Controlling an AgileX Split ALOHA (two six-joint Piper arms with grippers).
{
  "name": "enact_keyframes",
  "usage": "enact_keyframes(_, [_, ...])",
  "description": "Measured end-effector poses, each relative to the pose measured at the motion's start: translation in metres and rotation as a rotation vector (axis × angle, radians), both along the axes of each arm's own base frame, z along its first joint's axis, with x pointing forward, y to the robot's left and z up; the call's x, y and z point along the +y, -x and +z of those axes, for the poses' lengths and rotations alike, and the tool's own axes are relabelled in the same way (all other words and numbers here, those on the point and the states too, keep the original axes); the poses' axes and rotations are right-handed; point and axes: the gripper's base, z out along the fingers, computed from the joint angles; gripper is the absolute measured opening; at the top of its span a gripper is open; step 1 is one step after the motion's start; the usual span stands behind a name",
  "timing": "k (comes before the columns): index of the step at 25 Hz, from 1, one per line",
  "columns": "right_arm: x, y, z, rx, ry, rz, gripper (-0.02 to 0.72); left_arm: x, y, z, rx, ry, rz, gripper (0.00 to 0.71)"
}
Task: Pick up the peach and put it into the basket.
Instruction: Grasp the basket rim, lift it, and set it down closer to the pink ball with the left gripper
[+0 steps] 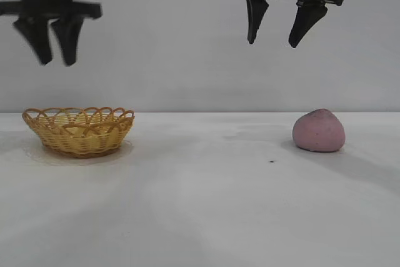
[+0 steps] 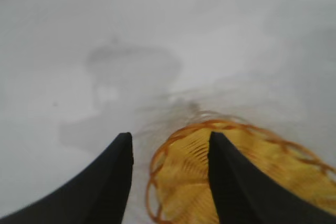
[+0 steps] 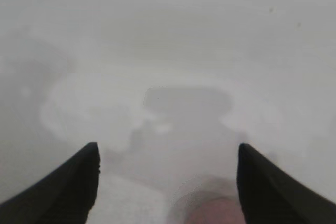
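Observation:
The pink-mauve peach (image 1: 319, 130) sits on the white table at the right. Its top shows faintly at the edge of the right wrist view (image 3: 210, 214). The yellow wicker basket (image 1: 79, 129) with a looped orange-brown rim stands at the left and holds nothing I can see. My right gripper (image 1: 272, 43) hangs open and empty high above the table, up and a little left of the peach. My left gripper (image 1: 55, 60) hangs high above the basket, fingers slightly apart and empty. The basket shows between them in the left wrist view (image 2: 184, 182).
The white table (image 1: 200, 204) runs wide between basket and peach. A tiny dark speck (image 1: 272, 161) lies on it left of the peach. A plain grey wall stands behind.

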Motion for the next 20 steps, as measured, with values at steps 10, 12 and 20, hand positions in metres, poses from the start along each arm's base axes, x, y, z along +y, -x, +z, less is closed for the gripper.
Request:
enact_keyframes(10, [0.000,0.000,0.000,0.000,-0.001,0.000,0.514,-0.005,0.001,-0.028,0.099,0.045,-0.009,0.077])
enact_keyframes(12, [0.000,0.000,0.000,0.000,-0.001,0.000,0.514,-0.009,0.003,-0.017,0.081,0.097,0.000,0.068])
enact_keyframes(20, [0.000,0.000,0.000,-0.002,0.004,0.009,0.514,-0.048,0.074,-0.001,-0.007,0.607,0.200,0.000])
